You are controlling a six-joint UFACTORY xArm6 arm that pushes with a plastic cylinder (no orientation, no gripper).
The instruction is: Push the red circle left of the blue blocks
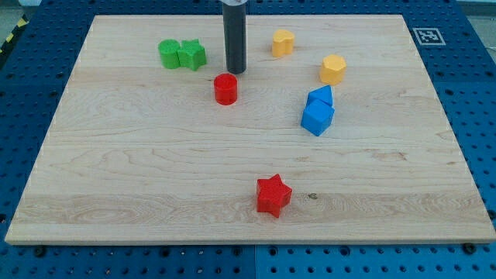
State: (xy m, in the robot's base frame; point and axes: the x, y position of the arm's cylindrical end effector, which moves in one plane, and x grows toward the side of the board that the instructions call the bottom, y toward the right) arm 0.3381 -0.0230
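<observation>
Nearest, a red star [273, 195] sits alone toward the view's bottom of the worktop [116, 194]; further up, the two blue blocks [318, 110] touch each other at the view's right of centre. Beyond, the red circle [225, 89] already lies to their left, well apart. My tip [235, 72] stands just above and slightly right of it, near but seemingly not touching; there are no jaws, only a bare rod holding nothing.
</observation>
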